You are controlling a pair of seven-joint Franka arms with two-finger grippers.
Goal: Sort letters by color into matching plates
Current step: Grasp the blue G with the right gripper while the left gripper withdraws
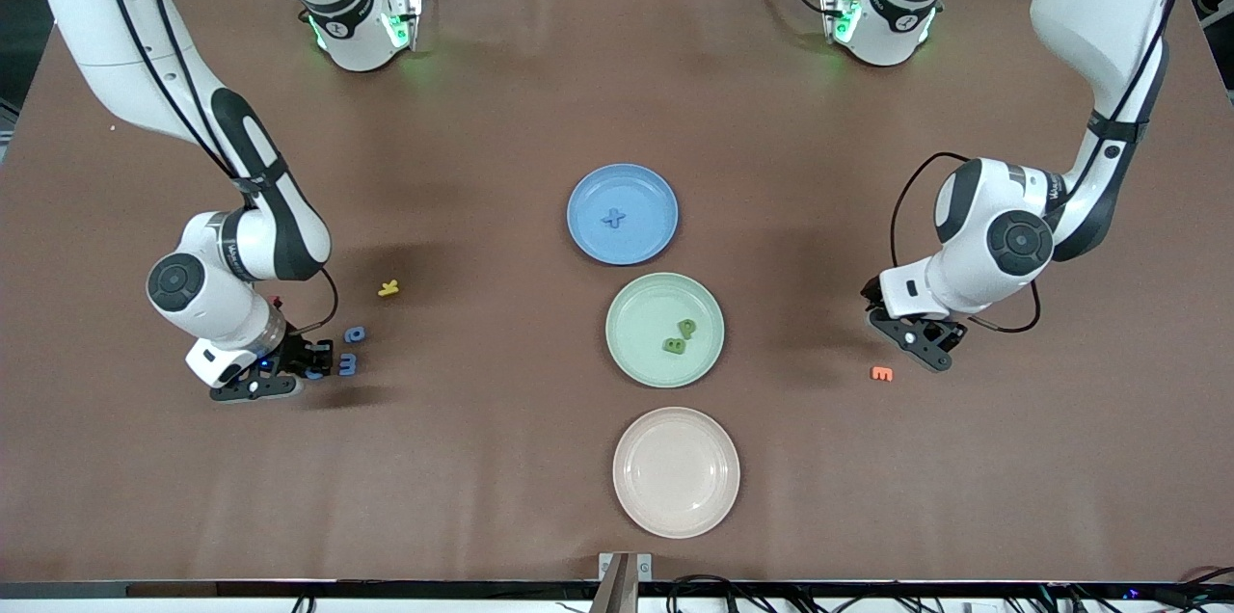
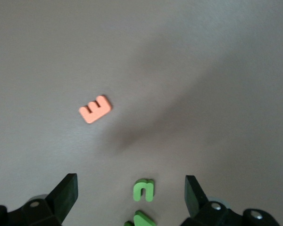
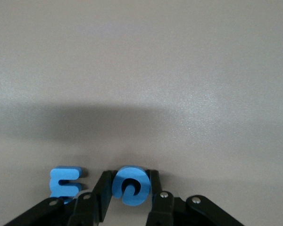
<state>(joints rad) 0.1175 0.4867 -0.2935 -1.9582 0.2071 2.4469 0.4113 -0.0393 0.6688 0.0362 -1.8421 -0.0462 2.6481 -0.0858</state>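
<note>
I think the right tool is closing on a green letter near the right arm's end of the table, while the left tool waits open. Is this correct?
Not quite: the letter is blue, not green. The right wrist view shows the right tool with its fingers against a blue letter, and another blue letter lies beside it. The rest holds: the left tool waits open.

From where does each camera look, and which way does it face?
Front view: high across the table, facing both arms, seeing the blue plate and green plate.
Left wrist view: looks down past the open left gripper at the orange letter, also in front view.
Right wrist view: right gripper closed on a blue letter.
</note>
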